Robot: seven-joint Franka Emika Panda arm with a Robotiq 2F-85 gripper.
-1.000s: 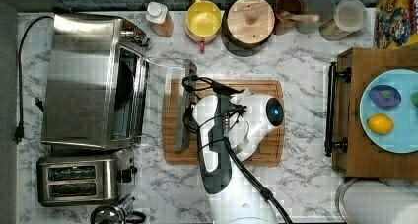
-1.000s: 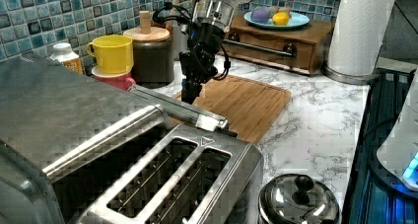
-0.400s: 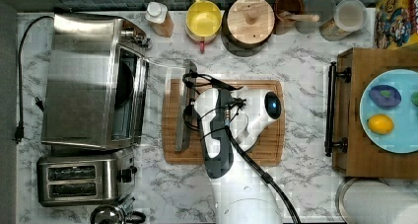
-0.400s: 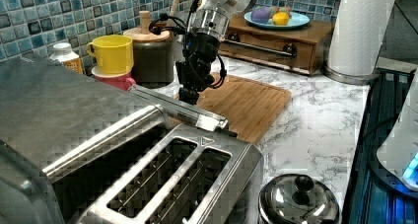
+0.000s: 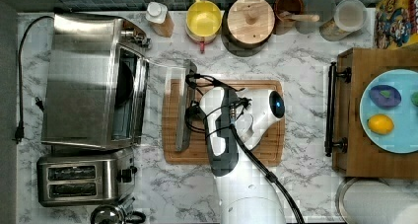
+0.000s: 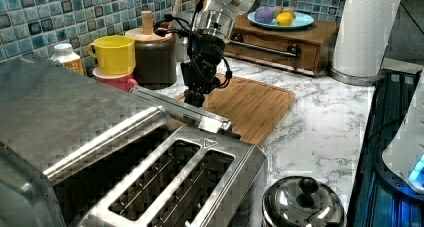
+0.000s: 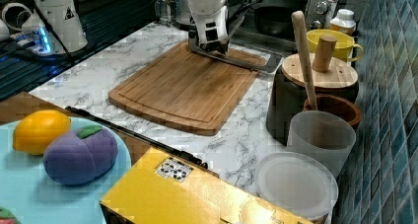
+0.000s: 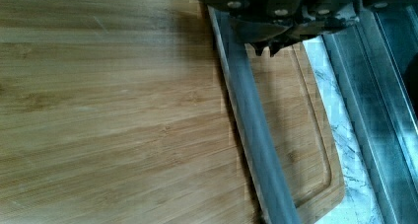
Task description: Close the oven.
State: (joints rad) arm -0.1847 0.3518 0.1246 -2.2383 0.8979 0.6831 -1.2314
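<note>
— Gripper (image 6: 194, 98) position?
— Black two-fingered gripper, pointing down at a slant at the long metal bar handle (image 5: 183, 105) of the oven's open glass door (image 5: 158, 105). It sits right at the bar, above the top view's left edge of the rectangular bamboo cutting board (image 7: 190, 90). Whether the fingers are spread or closed on the bar, I cannot tell; in the wrist view the bar (image 8: 254, 130) runs out from under the dark gripper body.
— And the oven itself?
— Large boxy brushed stainless-steel toaster oven (image 5: 91, 81) on the white marbled counter (image 5: 305, 179), at the top view's left, black cord (image 5: 22, 76) trailing off its far side. The door hangs down flat, reaching toward the board — handle over the board's edge.
— Neighbours?
— Smaller two-slot steel toaster (image 5: 84, 177) just beside the oven; yellow mug (image 6: 114, 54) and a dark canister with a wooden lid (image 5: 250, 18) near the tiled wall.
</note>
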